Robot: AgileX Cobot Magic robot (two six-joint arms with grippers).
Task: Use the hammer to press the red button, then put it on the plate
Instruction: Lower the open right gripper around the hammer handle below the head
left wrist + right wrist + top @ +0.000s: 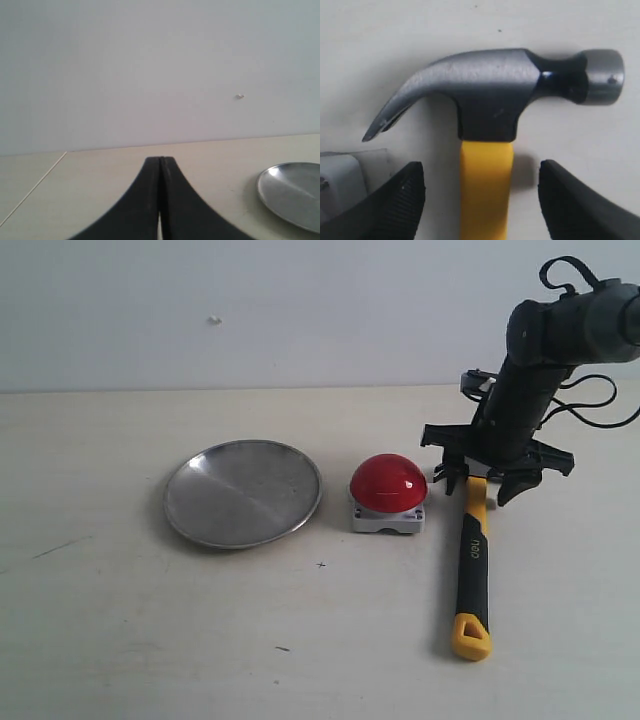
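The claw hammer (474,560), dark metal head, yellow-and-black handle, lies flat beside the red dome button (388,483). The right gripper (478,485) hangs over its neck, jaws spread wide, empty, straddling the handle crosswise to its long axis. The left gripper (160,165), closed, is farther off.

On the table (100,640), plate (243,493) at left, red button (388,485) just right of it, hammer (474,555) right of that, handle end nearest.

Glossy red button (388,482) on grey base, brushed silver plate (243,492), yellow-and-black hammer (474,570) with dark head.
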